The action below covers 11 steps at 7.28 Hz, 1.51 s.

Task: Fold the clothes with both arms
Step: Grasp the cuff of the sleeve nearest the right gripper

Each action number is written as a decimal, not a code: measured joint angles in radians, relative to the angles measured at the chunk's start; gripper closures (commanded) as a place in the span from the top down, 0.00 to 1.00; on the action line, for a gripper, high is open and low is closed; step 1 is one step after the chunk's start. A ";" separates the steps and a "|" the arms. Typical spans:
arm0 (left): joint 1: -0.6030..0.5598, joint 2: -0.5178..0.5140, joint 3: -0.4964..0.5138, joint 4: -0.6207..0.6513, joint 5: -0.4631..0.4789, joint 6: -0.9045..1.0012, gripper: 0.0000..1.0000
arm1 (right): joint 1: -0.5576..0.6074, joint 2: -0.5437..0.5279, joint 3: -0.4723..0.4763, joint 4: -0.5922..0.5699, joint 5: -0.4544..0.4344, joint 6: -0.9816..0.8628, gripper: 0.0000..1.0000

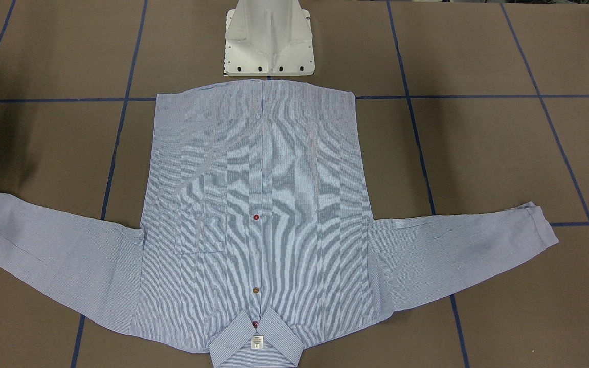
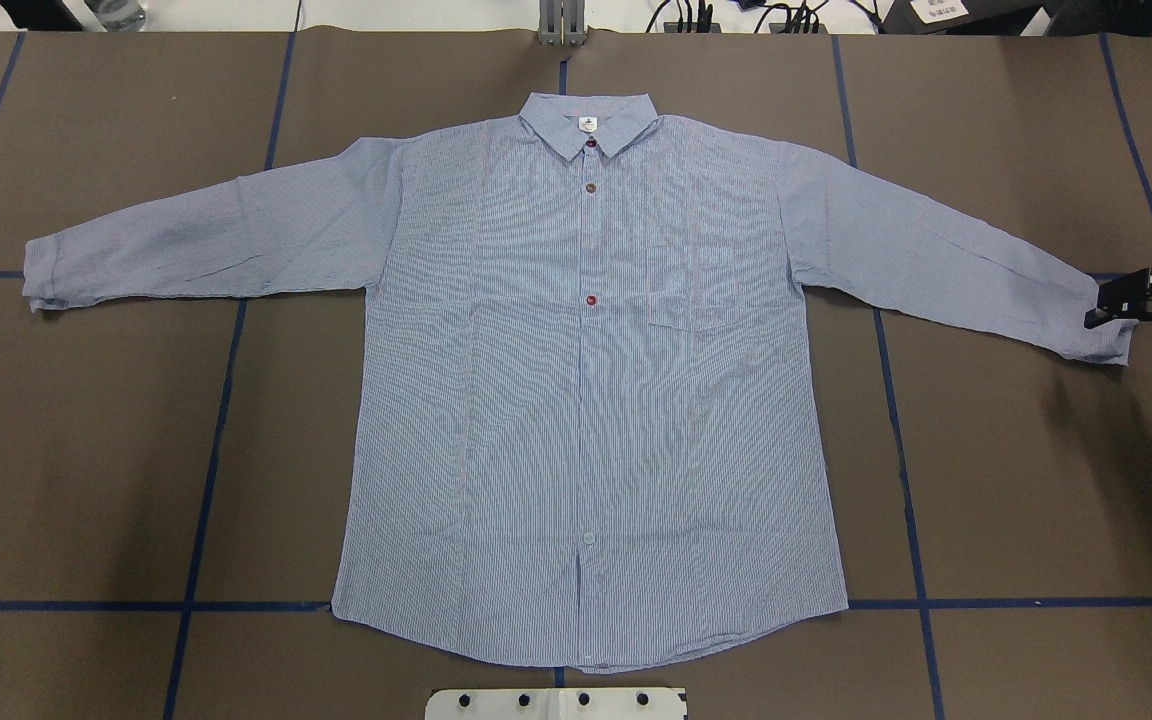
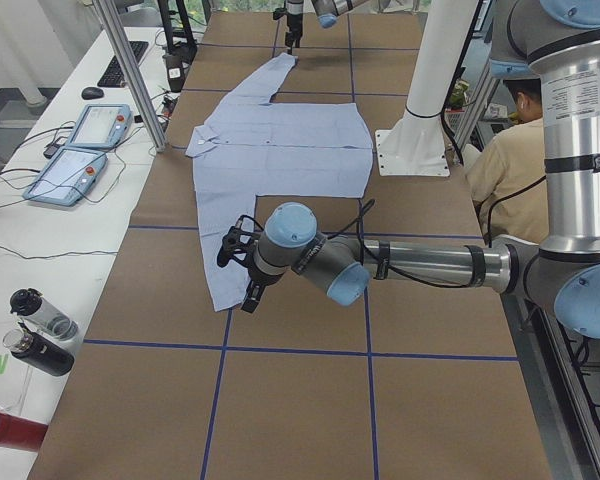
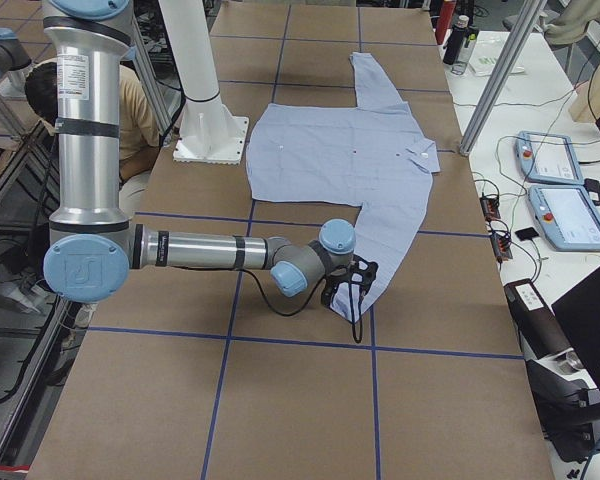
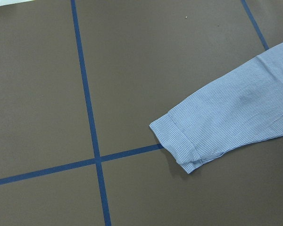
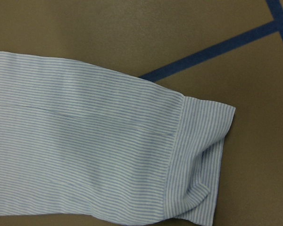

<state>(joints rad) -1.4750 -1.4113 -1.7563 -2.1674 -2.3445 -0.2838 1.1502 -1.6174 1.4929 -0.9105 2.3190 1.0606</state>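
Shirt [image 2: 586, 400] [image 3: 236, 275] lies flat, unfolded, on worktop [image 2: 86, 450] | right pincer [image 2: 1141, 325] looks released beside one cuff [image 2: 1096, 335] | left pincer: open, empty | every fold still to do

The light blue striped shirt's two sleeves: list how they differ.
The robot's-left sleeve runs nearly sideways; the robot's-right sleeve slants more toward the robot. In the overhead view, the black right gripper sits by the right sleeve's cuff; none shows by the left sleeve's. Both lie flat, spread out.
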 measured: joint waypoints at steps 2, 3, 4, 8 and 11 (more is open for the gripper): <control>-0.001 0.000 -0.003 0.000 0.001 0.000 0.99 | -0.012 0.000 -0.019 0.002 -0.001 0.035 0.93; -0.001 0.000 -0.005 0.000 0.001 0.000 0.99 | -0.018 0.000 -0.023 0.002 -0.004 0.046 0.88; -0.001 0.000 -0.006 0.000 0.001 0.000 0.99 | -0.026 0.003 -0.029 0.002 -0.009 0.052 0.85; -0.001 0.001 -0.010 -0.001 0.002 0.001 0.99 | -0.035 0.018 -0.061 0.001 -0.015 0.084 0.70; -0.001 0.002 -0.011 -0.002 0.002 0.002 0.99 | -0.035 0.024 -0.063 0.002 -0.015 0.135 0.37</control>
<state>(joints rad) -1.4757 -1.4097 -1.7671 -2.1690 -2.3424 -0.2819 1.1152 -1.5935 1.4300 -0.9085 2.3040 1.1953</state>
